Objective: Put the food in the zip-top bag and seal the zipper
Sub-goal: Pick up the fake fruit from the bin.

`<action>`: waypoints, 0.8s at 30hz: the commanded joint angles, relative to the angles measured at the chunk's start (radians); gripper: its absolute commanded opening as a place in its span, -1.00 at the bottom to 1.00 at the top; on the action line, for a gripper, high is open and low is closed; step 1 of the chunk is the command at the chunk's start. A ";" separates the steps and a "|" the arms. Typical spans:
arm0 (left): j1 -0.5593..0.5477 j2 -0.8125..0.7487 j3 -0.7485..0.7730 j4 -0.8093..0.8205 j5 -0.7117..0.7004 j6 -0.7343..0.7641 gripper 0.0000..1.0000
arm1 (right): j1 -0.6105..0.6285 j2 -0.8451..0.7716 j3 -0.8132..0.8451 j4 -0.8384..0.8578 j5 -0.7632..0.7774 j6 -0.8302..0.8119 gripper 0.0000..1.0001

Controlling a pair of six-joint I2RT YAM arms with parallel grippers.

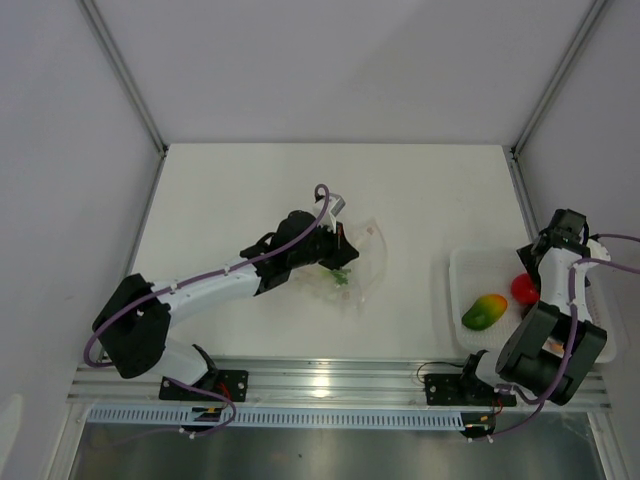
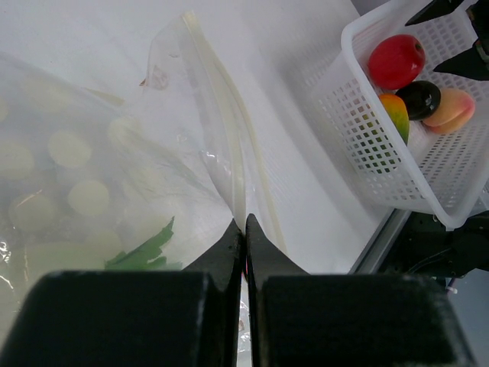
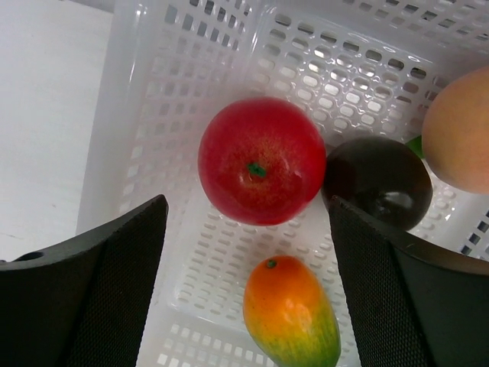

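The clear zip-top bag lies mid-table with green leaves inside. My left gripper is shut on the bag's zipper, with the fingertips pinching the strip. In the left wrist view, pale round pieces and green leaves show through the bag, and a small reddish mark sits at its edge. My right gripper is open and empty, hovering over a red round fruit, a dark-purple one, an orange-peach one and an orange-green mango.
The white slotted basket stands at the right near the table's front edge and holds the loose fruits; it also shows in the left wrist view. The aluminium rail runs along the near edge. Grey walls enclose the table.
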 commanded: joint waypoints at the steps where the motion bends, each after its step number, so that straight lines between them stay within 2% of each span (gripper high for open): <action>1: 0.012 0.009 0.010 0.045 0.028 0.002 -0.99 | -0.011 0.022 -0.003 0.056 0.025 -0.001 0.73; 6: 0.016 0.012 0.013 0.048 0.036 0.001 -0.99 | -0.014 0.047 -0.027 0.098 0.017 -0.012 0.61; 17: 0.024 0.017 0.015 0.049 0.049 -0.001 -0.99 | -0.016 0.100 -0.107 0.170 0.011 -0.009 0.51; 23: 0.025 0.009 0.010 0.049 0.052 -0.001 -0.99 | -0.016 0.105 -0.124 0.191 0.014 -0.020 0.25; 24: 0.027 0.011 0.013 0.049 0.052 -0.002 -0.99 | -0.016 0.105 -0.125 0.191 0.011 -0.023 0.14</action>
